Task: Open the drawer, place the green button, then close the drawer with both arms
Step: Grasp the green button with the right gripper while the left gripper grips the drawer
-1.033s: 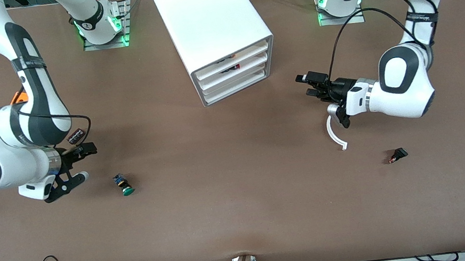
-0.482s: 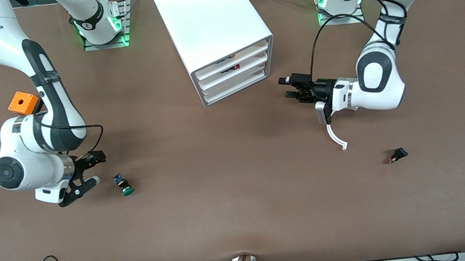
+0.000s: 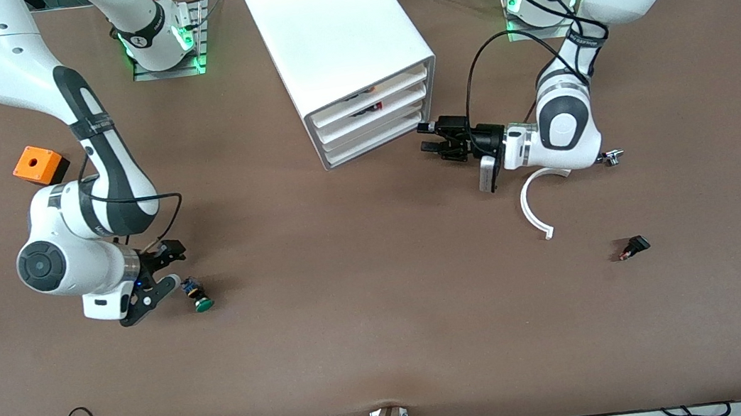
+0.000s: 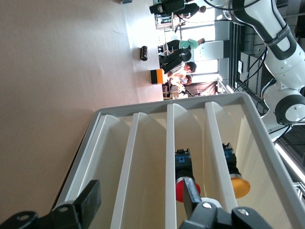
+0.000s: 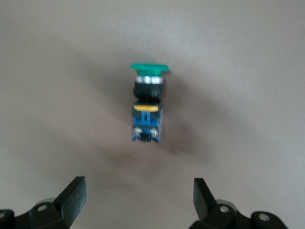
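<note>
My right gripper (image 3: 167,267) hangs low over the brown table (image 3: 387,334), just beside the button (image 3: 197,295), its two fingers spread wide apart and holding nothing. In my right wrist view the button (image 5: 148,104) lies on its side between the lines of my open fingertips (image 5: 72,191), green cap pointing away from me, blue-and-black body toward me, with bare table between us.

My left gripper (image 3: 435,142) is level with the front of the white cabinet (image 3: 350,53), at the corner toward my left arm's end of the table. Its fingers are parted and grip nothing. The drawer (image 3: 379,141), the lowest of four, sits pushed in. My left wrist view looks straight into the cabinet's front, where the drawer (image 4: 102,171) lies in line with one dark fingertip (image 4: 88,202); a red-capped button (image 4: 183,176) and an orange-capped one (image 4: 236,174) rest in the trays above.

An orange box (image 3: 37,164), a white curved piece (image 3: 533,204) and a small black switch (image 3: 633,247) also lie on the table.
</note>
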You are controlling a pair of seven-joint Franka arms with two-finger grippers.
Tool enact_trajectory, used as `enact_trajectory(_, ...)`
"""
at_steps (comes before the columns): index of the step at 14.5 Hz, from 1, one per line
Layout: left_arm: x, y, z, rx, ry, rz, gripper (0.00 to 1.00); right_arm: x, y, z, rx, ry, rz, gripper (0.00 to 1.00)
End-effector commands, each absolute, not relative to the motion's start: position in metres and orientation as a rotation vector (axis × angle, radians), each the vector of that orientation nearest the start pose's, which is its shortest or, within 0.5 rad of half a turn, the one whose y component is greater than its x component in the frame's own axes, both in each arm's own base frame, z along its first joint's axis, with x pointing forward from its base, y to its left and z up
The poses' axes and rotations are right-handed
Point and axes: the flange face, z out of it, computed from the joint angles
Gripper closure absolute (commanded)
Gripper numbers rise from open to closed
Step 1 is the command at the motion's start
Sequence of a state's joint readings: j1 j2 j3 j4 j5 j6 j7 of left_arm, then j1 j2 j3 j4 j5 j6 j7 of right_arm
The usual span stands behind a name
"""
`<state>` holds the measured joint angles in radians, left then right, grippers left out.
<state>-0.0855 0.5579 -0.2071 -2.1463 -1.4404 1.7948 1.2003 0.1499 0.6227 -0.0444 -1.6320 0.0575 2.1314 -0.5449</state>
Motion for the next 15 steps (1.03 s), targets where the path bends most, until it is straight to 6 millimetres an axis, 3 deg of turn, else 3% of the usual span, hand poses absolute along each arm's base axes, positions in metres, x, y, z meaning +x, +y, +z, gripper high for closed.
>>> enact_trajectory(1,0.461,-0.235,0.149,1.667,-0.313,-0.116,0.30,0.676,0.082,0.222,-2.945,-0.964,0.104,0.00)
enact_trajectory(3,0.454,-0.240,0.142,1.657,-0.307,-0.139,0.31,0.676,0.091,0.215,-2.946,-0.981,0.079,0.00)
enact_trajectory(10,0.432,-0.251,0.123,1.632,-0.315,-0.176,0.31,0.679,0.088,0.202,-2.956,-0.963,0.046,0.01)
enact_trajectory(11,0.428,-0.256,0.124,1.623,-0.323,-0.183,0.31,0.679,0.088,0.202,-2.956,-0.963,0.046,0.02)
enact_trajectory(13,0.420,-0.257,0.116,1.612,-0.342,-0.176,0.34,0.679,0.086,0.202,-2.954,-0.949,0.041,0.15)
enact_trajectory(15,0.414,-0.259,0.109,1.607,-0.347,-0.180,0.39,0.679,0.087,0.200,-2.942,-0.940,0.043,0.14)
